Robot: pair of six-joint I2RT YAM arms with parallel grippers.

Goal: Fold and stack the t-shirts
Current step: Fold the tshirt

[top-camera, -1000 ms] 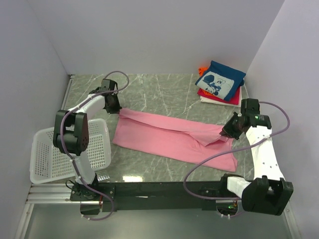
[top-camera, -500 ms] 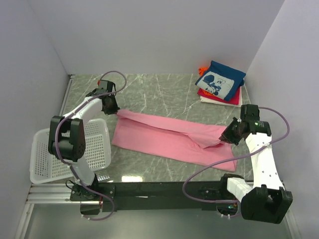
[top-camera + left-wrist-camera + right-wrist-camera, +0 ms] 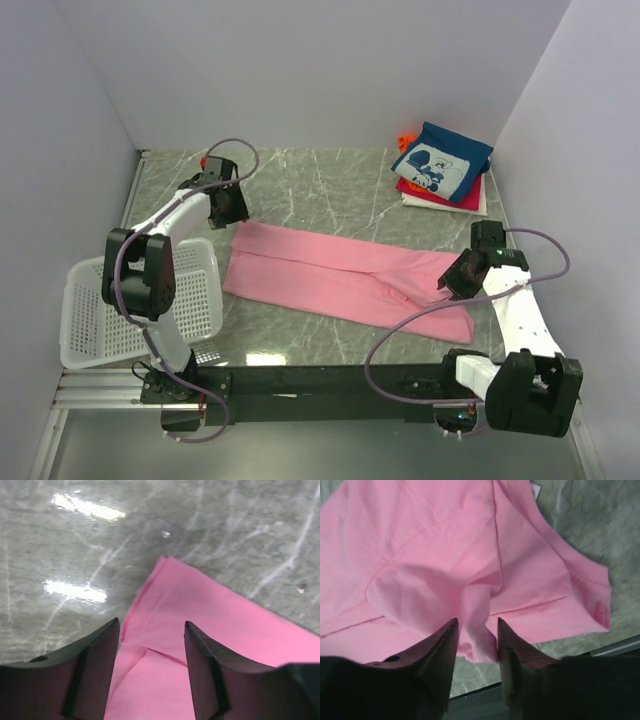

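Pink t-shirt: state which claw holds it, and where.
Left claw open above the pink t-shirt's corner, holding nothing. Right claw straddles a raised fold; grip cannot be told.

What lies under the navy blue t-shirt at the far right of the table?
A red t-shirt, then a white one; an orange edge shows behind. Their covered parts are hidden.
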